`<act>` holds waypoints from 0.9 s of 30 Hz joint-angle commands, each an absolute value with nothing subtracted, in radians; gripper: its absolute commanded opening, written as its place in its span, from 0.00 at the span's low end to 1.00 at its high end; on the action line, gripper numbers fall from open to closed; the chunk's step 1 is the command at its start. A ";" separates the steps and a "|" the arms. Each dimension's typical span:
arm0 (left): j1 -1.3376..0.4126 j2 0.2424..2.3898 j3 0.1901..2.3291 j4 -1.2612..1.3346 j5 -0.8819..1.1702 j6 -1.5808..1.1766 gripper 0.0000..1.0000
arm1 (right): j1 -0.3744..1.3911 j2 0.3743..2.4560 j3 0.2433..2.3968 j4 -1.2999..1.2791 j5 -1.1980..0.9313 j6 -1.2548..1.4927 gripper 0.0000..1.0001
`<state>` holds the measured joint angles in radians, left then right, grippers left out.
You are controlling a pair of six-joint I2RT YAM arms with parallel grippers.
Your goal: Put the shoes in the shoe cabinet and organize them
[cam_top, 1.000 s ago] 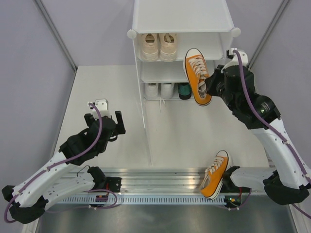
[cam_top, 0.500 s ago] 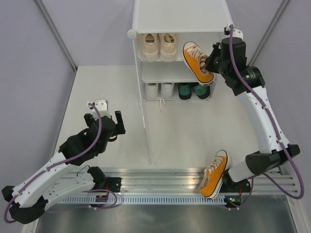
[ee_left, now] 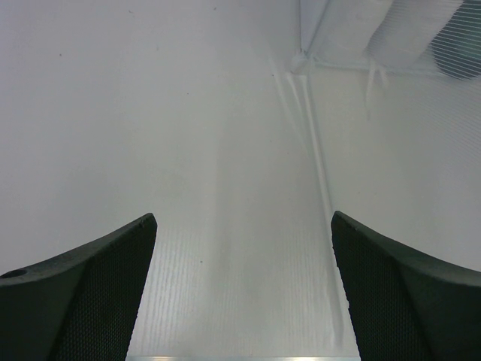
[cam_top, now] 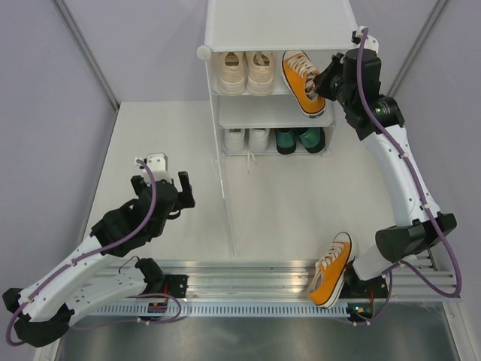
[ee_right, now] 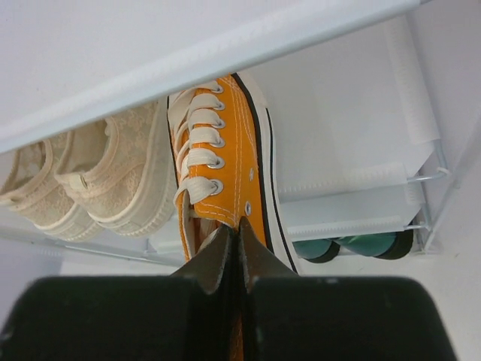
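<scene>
The white shoe cabinet [cam_top: 282, 22] stands at the back of the table. My right gripper [cam_top: 325, 83] is shut on the side wall of an orange canvas sneaker [cam_top: 303, 81] and holds it, toe inward, at the cabinet's upper shelf next to the cream sneakers [cam_top: 246, 71]. In the right wrist view the orange sneaker [ee_right: 225, 180] sits beside the cream pair [ee_right: 98, 180]. White sneakers [cam_top: 246, 139] and dark green heels [cam_top: 299, 140] stand on the lower shelf. The second orange sneaker [cam_top: 331, 269] lies by the right arm's base. My left gripper [cam_top: 161, 180] is open and empty over the table [ee_left: 210, 150].
The cabinet's translucent side panel [cam_top: 225, 195] runs forward between the two arms. A metal rail [cam_top: 240, 274] crosses the near edge. Grey walls close in the left and right sides.
My right gripper has carried the orange sneaker back, from in front of the cabinet to the upper shelf beside the cream pair. The left arm has not moved.
</scene>
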<state>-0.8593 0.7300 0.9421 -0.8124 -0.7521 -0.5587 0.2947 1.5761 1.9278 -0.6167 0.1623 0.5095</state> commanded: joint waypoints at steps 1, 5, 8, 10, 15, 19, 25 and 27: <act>-0.856 0.719 0.931 -0.778 -0.741 -0.525 1.00 | 0.285 1.578 1.927 -0.394 0.163 0.595 0.01; -0.856 0.721 0.930 -0.775 -0.738 -0.522 1.00 | 0.287 1.618 1.931 -0.348 0.164 0.650 0.01; -0.856 0.721 0.928 -0.773 -0.736 -0.520 1.00 | 0.285 1.637 1.933 -0.324 0.187 0.683 0.01; -0.854 0.721 0.928 -0.772 -0.736 -0.520 1.00 | 0.285 1.644 1.922 -0.304 0.213 0.710 0.01; -0.854 0.721 0.928 -0.770 -0.733 -0.519 1.00 | 0.285 1.678 1.924 -0.275 0.252 0.749 0.01; -0.854 0.723 0.927 -0.770 -0.733 -0.518 1.00 | 0.285 1.709 1.934 -0.256 0.252 0.761 0.01; -0.854 0.722 0.927 -0.767 -0.733 -0.517 1.00 | 0.285 1.715 1.911 -0.255 0.233 0.747 0.19; -0.854 0.723 0.927 -0.769 -0.732 -0.517 1.00 | 0.285 1.701 1.896 -0.256 0.238 0.733 0.34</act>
